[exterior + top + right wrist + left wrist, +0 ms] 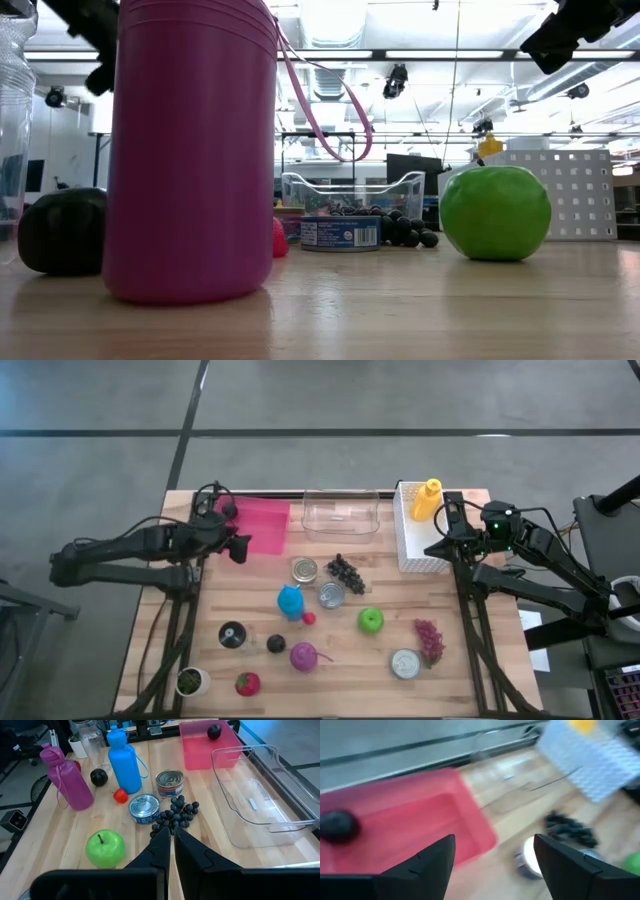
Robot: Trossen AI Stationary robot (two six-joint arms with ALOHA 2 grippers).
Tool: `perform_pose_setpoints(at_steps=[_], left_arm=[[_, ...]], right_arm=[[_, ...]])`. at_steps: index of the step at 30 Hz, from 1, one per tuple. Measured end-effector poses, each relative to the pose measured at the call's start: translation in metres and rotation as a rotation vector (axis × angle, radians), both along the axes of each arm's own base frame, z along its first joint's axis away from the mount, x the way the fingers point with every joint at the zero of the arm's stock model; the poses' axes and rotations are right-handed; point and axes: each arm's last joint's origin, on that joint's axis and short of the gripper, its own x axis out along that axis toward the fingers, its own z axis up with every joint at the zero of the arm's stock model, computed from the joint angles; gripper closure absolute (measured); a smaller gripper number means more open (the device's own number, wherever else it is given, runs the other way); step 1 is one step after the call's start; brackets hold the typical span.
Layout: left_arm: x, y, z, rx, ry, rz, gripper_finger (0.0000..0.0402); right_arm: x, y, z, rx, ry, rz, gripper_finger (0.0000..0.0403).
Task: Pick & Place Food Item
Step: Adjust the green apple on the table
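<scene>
Dark plum [337, 826] lies in pink tray [415, 815]; left fingers [432, 857] apart, right fingers [167, 845] together.

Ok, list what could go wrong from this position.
1. The left gripper hovers with jaws open at the pink bin's edge; a low sweep could shove the bin, which holds a dark round item.
2. The two cans and the dark grapes sit close together, so grasping one may knock the others.
3. The tall blue bottle stands right beside them and might tip if an arm passes low.
</scene>
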Motion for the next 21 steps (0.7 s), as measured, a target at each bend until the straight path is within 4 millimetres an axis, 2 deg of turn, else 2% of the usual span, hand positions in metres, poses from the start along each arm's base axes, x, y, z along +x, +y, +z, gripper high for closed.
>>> perform_pose_setpoints(at_steps=[4,7,14,21], left_arm=[[0.004,-0.008,0.019,0.044,-0.059,-0.086,0.0153],[0.01,-0.016,0.024,0.076,-0.077,-0.168,0.0171],[0.03,-0.04,0.025,0.119,-0.104,-0.343,0.0206],[0.044,-0.067,0.021,0.205,-0.09,-0.439,0.0227]], right_arm=[[0.0,0.0,0.0,0.0,0.0,0.0,0.0381],[0.0,0.0,0.0,0.0,0.0,0.0,0.0381],[0.0,0.0,0.0,-0.013,0.0,0.007,0.0381],[0.0,0.0,0.0,0.027,0.0,-0.014,0.0381]])
